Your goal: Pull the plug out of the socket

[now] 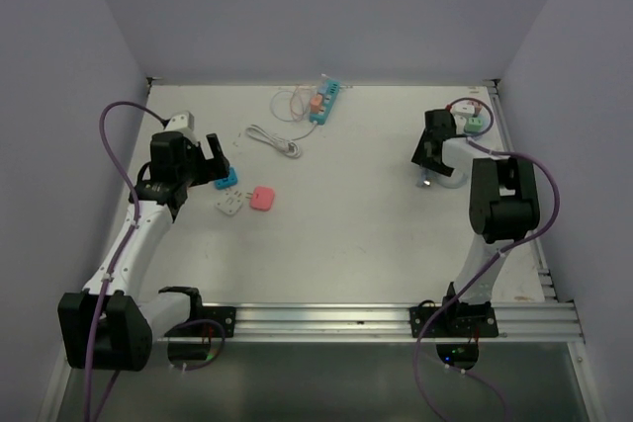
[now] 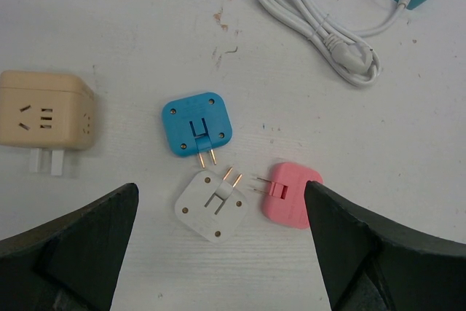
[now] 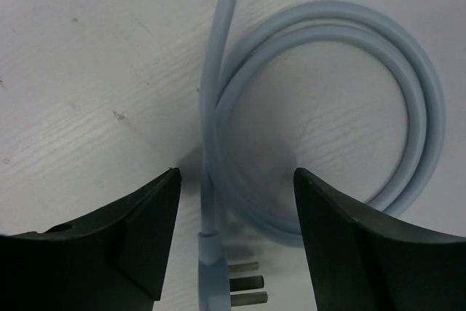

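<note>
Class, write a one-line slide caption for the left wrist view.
Open left tool over blue adapter, white adapter and pink adapter; beige cube socket nearby.

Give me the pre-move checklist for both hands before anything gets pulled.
1. Right hand open over the pale blue cable, gripping nothing: ok.
2. Plug under that hand sits in a socket: not ok, its prongs are bare.
3. Left hand open and empty above the blue adapter, white adapter and pink adapter: ok.
4. Orange plug seated in the teal power strip: cannot tell, too small.
</note>
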Controlling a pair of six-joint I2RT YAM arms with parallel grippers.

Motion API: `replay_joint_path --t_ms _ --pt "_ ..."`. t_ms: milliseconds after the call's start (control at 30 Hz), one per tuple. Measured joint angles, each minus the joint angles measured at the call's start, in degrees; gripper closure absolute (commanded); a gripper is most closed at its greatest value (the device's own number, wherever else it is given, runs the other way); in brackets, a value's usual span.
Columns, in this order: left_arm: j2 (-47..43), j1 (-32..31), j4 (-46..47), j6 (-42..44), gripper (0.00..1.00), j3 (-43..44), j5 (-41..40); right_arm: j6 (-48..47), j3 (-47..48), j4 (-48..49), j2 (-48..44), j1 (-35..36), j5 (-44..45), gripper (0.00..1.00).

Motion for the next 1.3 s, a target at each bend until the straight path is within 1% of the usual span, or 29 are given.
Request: replay_joint_path --t_ms 33,100,133,233,267,333,367,467,567,700,833,933,1033,1067,1133,1167,1267,1300 --pt "0.02 0.0 0.0 0.0 0.0 0.0 0.11 -0.35 0.48 0.0 0.68 -0.07 -0.92 0.43" --pt "0.11 0.0 0.02 0.0 0.0 0.0 0.26 -1.38 1.6 -0.09 1.18 -0.04 -2.51 0.52" --pt "0.2 0.0 0.0 0.0 0.0 0.0 0.31 -1.73 1.86 -0.13 1.27 -0.04 -3.21 0.61" --pt "0.33 0.0 0.0 0.0 0.0 0.0 0.35 -2.86 2.19 -0.42 1.29 0.0 -5.35 0.8" --pt "0.33 0.0 0.0 0.0 0.0 0.0 0.35 -3.19 2.27 -0.55 1.38 0.02 -6.01 0.9" --pt "0.33 0.0 0.02 0.0 0.0 0.0 0.35 -3.96 2.6 -0.66 1.57 0.11 -7.43 0.99" --pt "0.33 0.0 0.0 0.0 0.0 0.0 0.35 -4.26 2.67 -0.68 1.57 0.28 -8.15 1.0" --pt "0.33 -0.02 0.0 0.0 0.0 0.0 0.33 -5.57 2.71 -0.98 1.55 2.32 -8.15 1.0" --pt "0.33 0.0 0.0 0.0 0.0 0.0 0.33 -7.19 2.67 -1.97 1.18 7.54 -8.24 1.0" --pt "0.31 0.0 0.0 0.0 0.0 0.0 0.33 -8.68 0.66 -3.61 -0.76 18.4 -10.29 1.0" --pt "0.31 0.0 0.04 0.0 0.0 -0.02 0.35 -9.51 -3.87 -5.44 -4.76 30.49 -14.23 1.0" --pt "0.26 0.0 0.15 0.02 0.0 -0.02 0.44 -9.64 -8.09 -7.67 -8.68 37.94 -16.09 1.0" --pt "-0.02 0.0 0.87 0.07 0.0 -0.11 1.68 -9.53 -12.02 -11.19 -12.92 43.58 -17.29 0.89" --pt "-0.15 -0.02 1.25 0.11 0.0 -0.2 2.19 -9.44 -13.22 -12.59 -14.45 45.05 -17.55 0.79" --pt "-0.5 -0.02 2.16 0.28 0.0 -0.61 3.61 -8.7 -15.98 -14.82 -17.9 46.73 -17.84 0.69" --pt "-0.66 -0.02 2.54 0.44 0.0 -0.9 4.55 -8.33 -17.2 -16.13 -19.78 46.88 -17.84 0.57" --pt "-0.85 -0.5 3.85 0.57 0.0 -1.57 7.15 -7.43 -20.17 -18.45 -25.55 46.49 -16.94 0.43" --pt "-0.9 -0.9 4.26 0.66 0.0 -1.75 8.0 -7.08 -20.85 -18.99 -27.56 46.36 -16.61 0.35"
